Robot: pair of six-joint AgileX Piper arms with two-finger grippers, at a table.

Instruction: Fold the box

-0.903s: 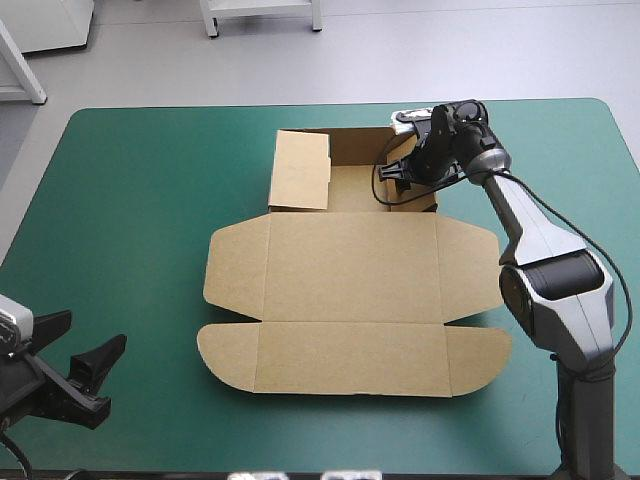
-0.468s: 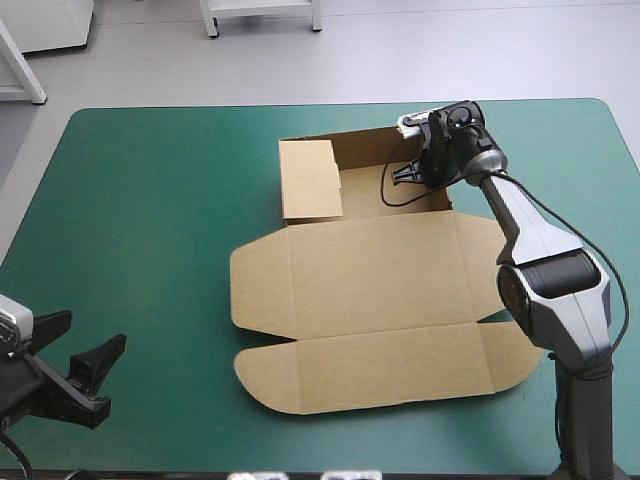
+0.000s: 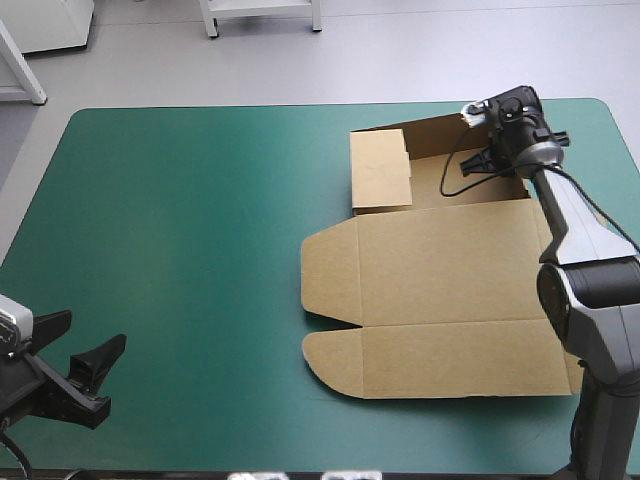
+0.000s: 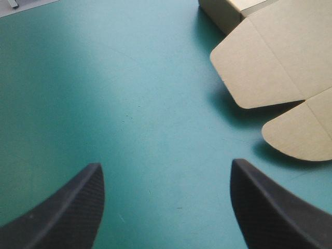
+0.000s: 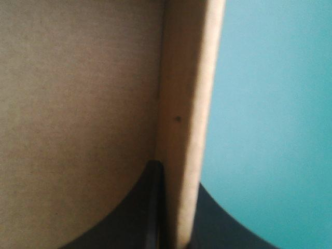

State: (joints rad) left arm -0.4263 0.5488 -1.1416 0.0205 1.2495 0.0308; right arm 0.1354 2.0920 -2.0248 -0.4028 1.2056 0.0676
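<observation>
Box: the brown box (image 3: pixel 440 270) sits on the right half of the counter (image 3: pixel 180 250), and its right edge runs under the right arm, close to the counter's right edge.
Box shape: it's an open tray only in part. The far wall (image 3: pixel 430 133) is up, and a left side panel (image 3: pixel 380 170) is folded in over the tray floor.
Lid: it's lying flat toward the near edge, with two rounded flaps (image 3: pixel 322 290) poking out on its left side.
Right gripper: the right gripper (image 3: pixel 480 163) is up at the box's far right corner, reaching in over the tray.
Right fingers: the black fingers (image 5: pixel 132 212) are all but together, clamped on the box. In the wrist view, the raised side wall (image 5: pixel 187 104) stands edge-on between them, with brown board on one side and teal-green cover on the other.
Left gripper: the left gripper (image 3: pixel 95 332) is way off at the near left corner of the counter, well apart from the box and touching nothing.
Left fingers: they're wide apart, and there's only bare teal-green cover between them.
Left wrist view: the box's rounded flaps and a corner of the tray lie ahead and off to one side, lifted slightly, with shadow beneath them.
</observation>
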